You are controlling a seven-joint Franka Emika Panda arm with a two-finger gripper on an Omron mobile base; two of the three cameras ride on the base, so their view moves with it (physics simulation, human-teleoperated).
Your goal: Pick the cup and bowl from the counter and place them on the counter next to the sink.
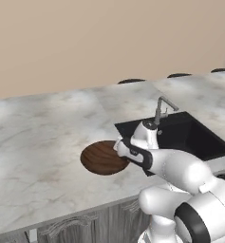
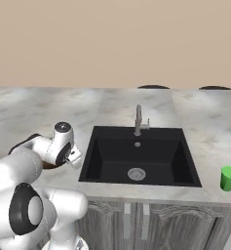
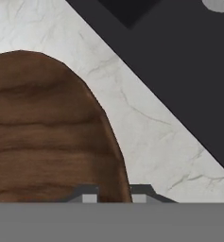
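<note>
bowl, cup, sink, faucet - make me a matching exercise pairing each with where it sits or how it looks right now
Things:
1. bowl
2. cup
3. sink
4. faucet

Descriptions:
A. slim and silver, standing at the back edge of the basin
B. bright green, alone on the counter to the right of the basin
C. black, recessed into the stone
D. dark wood grain, on the counter left of the basin, its rim between the fingertips of the gripper

Pairs: 1-D, 2-B, 3-C, 4-A

Dark wood-grain bowl [image 1: 100, 158] left of the sink [image 2: 139, 156]; green cup [image 2: 229, 177] upright to its right
</note>
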